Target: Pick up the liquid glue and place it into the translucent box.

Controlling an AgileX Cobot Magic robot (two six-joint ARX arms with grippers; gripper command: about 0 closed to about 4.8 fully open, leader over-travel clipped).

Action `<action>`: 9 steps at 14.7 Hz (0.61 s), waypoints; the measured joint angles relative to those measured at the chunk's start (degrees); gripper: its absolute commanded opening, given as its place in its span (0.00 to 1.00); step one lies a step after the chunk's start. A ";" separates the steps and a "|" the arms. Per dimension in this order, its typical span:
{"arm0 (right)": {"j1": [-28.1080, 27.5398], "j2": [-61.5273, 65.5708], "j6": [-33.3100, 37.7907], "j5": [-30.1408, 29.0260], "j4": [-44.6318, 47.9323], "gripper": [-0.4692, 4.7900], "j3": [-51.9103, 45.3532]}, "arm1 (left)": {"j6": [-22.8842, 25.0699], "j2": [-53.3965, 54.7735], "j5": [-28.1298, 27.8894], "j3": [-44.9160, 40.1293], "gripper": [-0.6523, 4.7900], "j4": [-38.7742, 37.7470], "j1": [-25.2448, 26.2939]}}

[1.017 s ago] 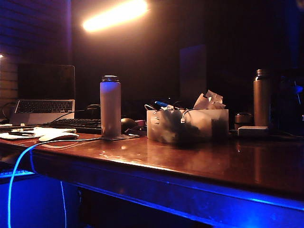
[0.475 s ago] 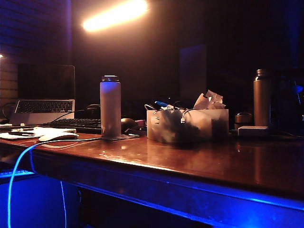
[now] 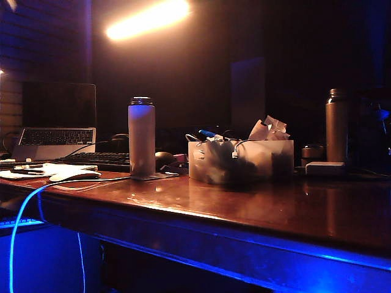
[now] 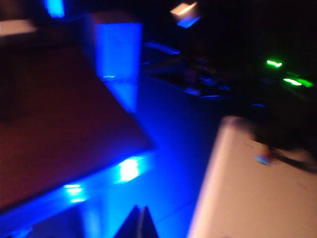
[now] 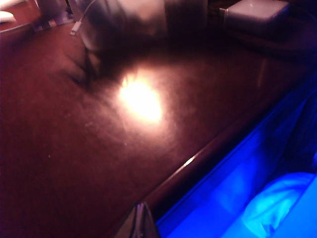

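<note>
Room: dark, with a warm lamp glare above and blue light under the wooden table [image 3: 256, 207].
Translucent box [image 3: 241, 160]: stands mid-table, cables and crumpled paper [image 3: 269, 129] above its rim.
Liquid glue [image 3: 208, 133]: only a blue tip shows at the box's rim, left part; lying inside.
Greyish flask [image 3: 142, 138]: upright, left of the box.
Dark metal bottle [image 3: 336, 126]: upright, far right.
Left gripper [image 4: 138, 224]: off the table's edge, fingers together, empty.
Right gripper [image 5: 139, 221]: above the table's near edge, fingers together, empty.
</note>
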 measured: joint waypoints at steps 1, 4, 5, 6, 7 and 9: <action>0.00 -0.04 0.00 0.00 0.20 0.09 -0.09 | 0.00 0.00 2.16 -2.86 0.11 2.71 0.00; 0.00 -0.02 0.00 0.00 0.22 0.09 -0.11 | 0.00 0.09 3.61 -10.99 0.11 7.52 0.00; 0.00 -0.02 0.00 0.00 0.22 0.09 -0.11 | 0.00 0.07 3.61 -12.96 0.11 10.91 0.00; 0.00 -0.02 0.00 0.00 0.22 0.09 -0.11 | 0.00 0.07 3.58 -14.14 0.11 13.29 0.00; 0.00 -0.02 0.00 0.00 0.22 0.09 -0.11 | 0.02 0.07 3.30 -14.32 0.11 13.92 0.00; 0.00 -0.02 0.00 0.02 0.22 0.09 -0.11 | 2.60 0.07 1.73 -14.34 0.11 15.04 0.02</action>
